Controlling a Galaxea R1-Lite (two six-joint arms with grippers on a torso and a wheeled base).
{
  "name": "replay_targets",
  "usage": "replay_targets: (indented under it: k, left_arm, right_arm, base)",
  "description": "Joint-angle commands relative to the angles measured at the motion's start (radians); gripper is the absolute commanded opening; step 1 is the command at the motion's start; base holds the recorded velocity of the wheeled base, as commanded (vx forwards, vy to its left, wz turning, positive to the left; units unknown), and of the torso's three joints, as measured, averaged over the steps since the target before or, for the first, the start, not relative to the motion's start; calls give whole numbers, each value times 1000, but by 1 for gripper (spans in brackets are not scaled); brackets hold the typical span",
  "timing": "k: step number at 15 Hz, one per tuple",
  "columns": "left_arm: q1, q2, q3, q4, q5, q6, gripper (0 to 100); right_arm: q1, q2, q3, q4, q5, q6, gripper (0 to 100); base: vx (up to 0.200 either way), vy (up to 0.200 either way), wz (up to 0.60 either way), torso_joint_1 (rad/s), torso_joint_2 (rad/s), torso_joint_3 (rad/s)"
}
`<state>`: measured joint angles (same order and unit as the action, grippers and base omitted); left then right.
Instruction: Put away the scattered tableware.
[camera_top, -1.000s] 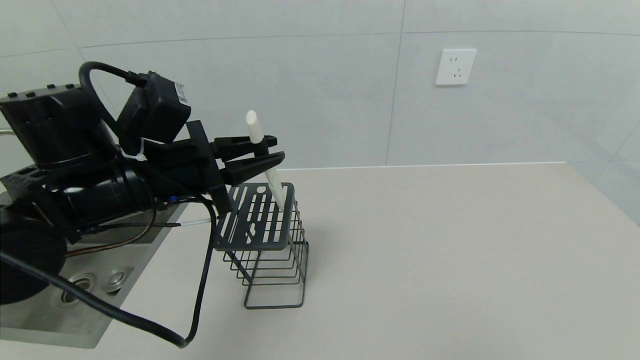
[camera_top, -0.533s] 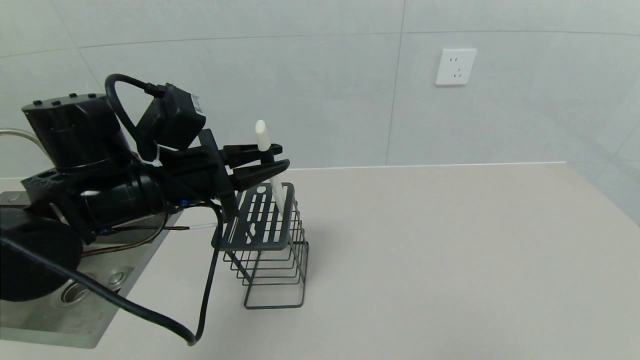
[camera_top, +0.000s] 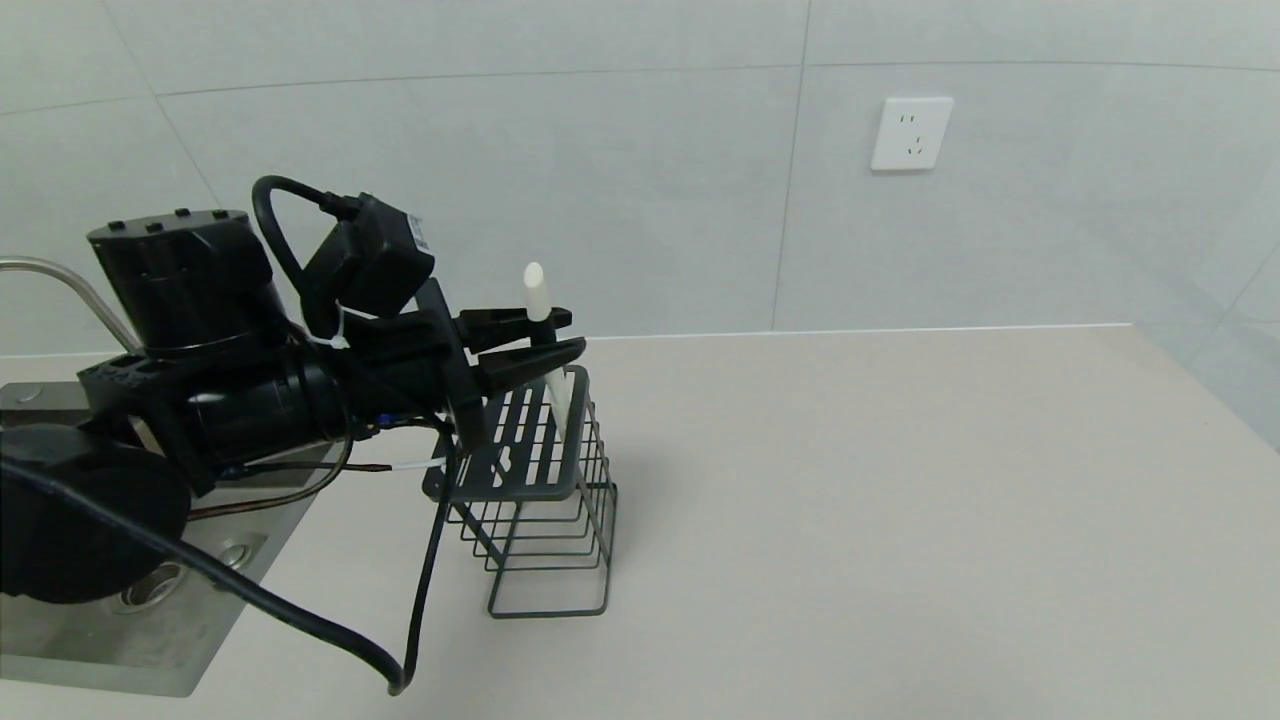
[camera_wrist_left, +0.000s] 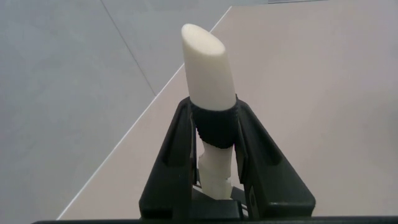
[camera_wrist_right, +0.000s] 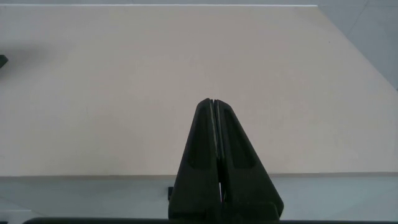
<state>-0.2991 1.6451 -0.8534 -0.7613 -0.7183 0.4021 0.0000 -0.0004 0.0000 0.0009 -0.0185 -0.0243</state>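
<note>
My left gripper (camera_top: 548, 338) is shut on a white utensil handle (camera_top: 538, 292) that stands nearly upright. The utensil's lower part (camera_top: 558, 402) passes down through the slotted top of a dark wire cutlery rack (camera_top: 535, 500) on the beige counter. In the left wrist view the white handle (camera_wrist_left: 208, 68) sticks out between the two black fingers (camera_wrist_left: 180, 149). My right gripper (camera_wrist_right: 215, 104) is shut on nothing and hangs over bare counter.
A steel sink (camera_top: 120, 590) with a curved tap (camera_top: 60, 275) lies at the counter's left end. A wall socket (camera_top: 910, 132) is on the tiled wall behind. The beige counter (camera_top: 900, 500) stretches open to the right of the rack.
My left gripper has moved right and down with the white utensil, sinking it deeper through the rack's top slots.
</note>
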Motion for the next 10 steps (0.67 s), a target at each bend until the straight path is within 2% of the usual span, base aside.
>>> replay_targets:
  k: [1, 10]
  left_arm:
    - [0, 4, 7, -1, 2, 0, 0]
    - [0, 9, 40, -4, 7, 0, 0]
  right_arm:
    - [0, 0, 0, -1, 0, 0, 0]
    - [0, 0, 0, -1, 0, 0, 0]
  base:
    - [0, 0, 0, 0, 0, 0]
    - [0, 0, 0, 0, 0, 0]
